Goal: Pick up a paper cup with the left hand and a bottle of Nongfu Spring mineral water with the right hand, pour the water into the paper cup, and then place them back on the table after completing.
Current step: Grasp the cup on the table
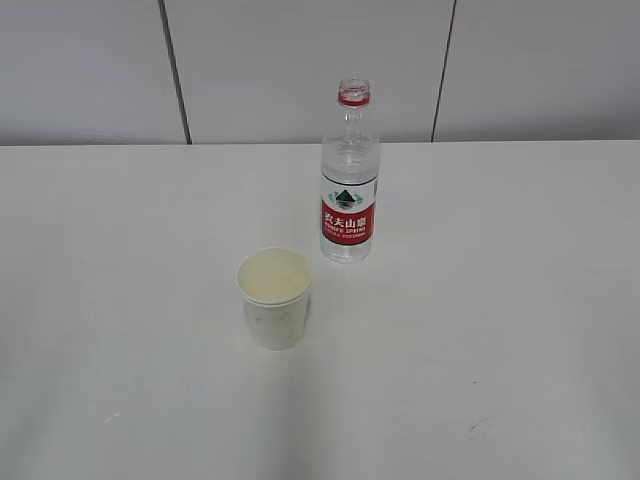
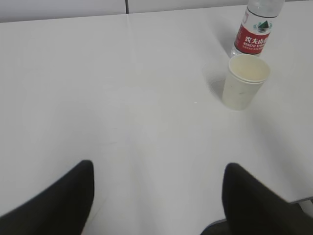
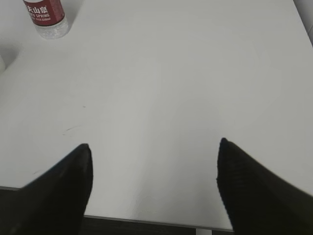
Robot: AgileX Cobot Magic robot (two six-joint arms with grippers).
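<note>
A white paper cup (image 1: 274, 298) stands upright on the white table (image 1: 120, 300), empty as far as I can see. Just behind it to the right stands an uncapped clear water bottle (image 1: 349, 180) with a red label. In the left wrist view the cup (image 2: 244, 81) and the bottle (image 2: 255, 30) sit far off at the upper right. My left gripper (image 2: 159, 169) is open and empty over bare table. In the right wrist view the bottle's base (image 3: 46, 18) shows at the upper left. My right gripper (image 3: 154, 149) is open and empty near the table's front edge. Neither arm shows in the exterior view.
A light panelled wall (image 1: 300, 60) runs behind the table. The table's near edge (image 3: 146, 221) shows under my right gripper, with dark floor below. Faint scuff marks (image 1: 478, 425) lie on the tabletop at the front right.
</note>
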